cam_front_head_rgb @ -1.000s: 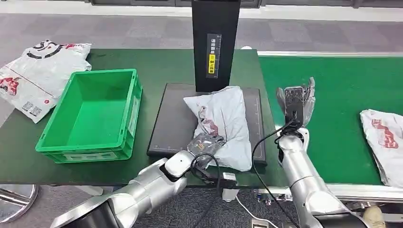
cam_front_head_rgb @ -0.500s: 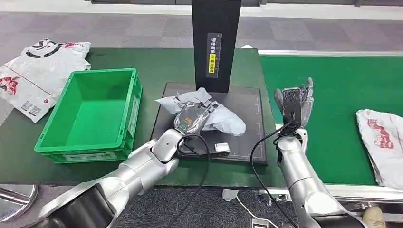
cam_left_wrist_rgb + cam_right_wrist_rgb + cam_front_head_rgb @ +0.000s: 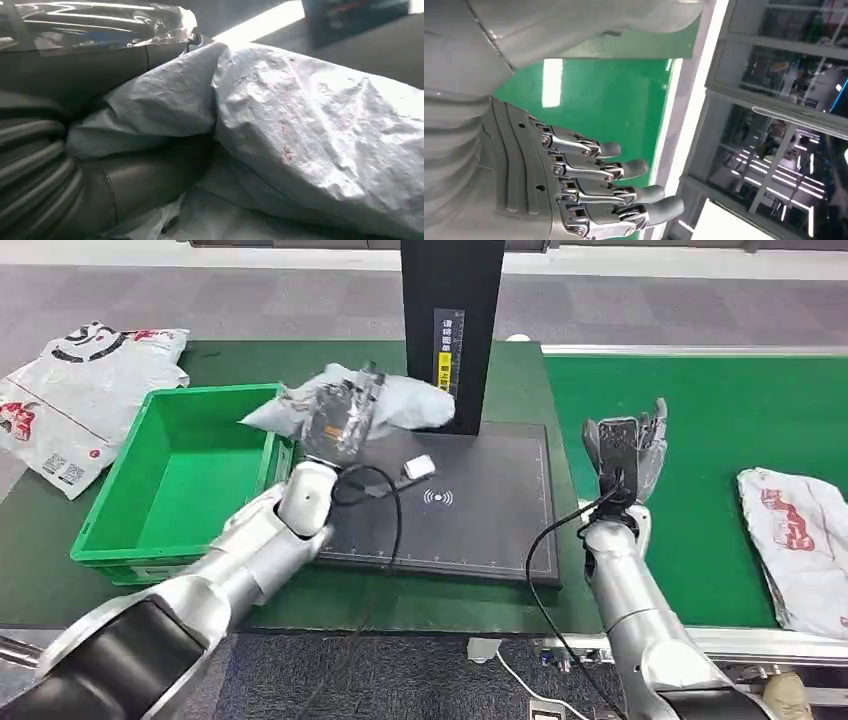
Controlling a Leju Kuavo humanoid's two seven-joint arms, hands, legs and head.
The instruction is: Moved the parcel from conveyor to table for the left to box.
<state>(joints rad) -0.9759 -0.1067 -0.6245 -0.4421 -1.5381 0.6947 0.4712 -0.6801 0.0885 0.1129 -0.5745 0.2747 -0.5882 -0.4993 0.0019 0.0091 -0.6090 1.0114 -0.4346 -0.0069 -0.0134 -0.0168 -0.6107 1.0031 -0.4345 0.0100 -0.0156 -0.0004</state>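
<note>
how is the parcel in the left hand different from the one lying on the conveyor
The held parcel is bunched and crumpled, lifted off the surface in the left hand near the green bin; the conveyor parcel lies flat and spread out, touched by nothing. The held parcel's visible side looks grey-white with faint red print, while the conveyor parcel shows bolder red print. The conveyor parcel is cut off by the picture's edge. Both are pale plastic mailer bags.

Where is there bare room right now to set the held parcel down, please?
The green crate is empty, directly beside the left hand gripping the grey parcel. The black scan pad is also bare. The conveyor's right end holds another parcel.
</note>
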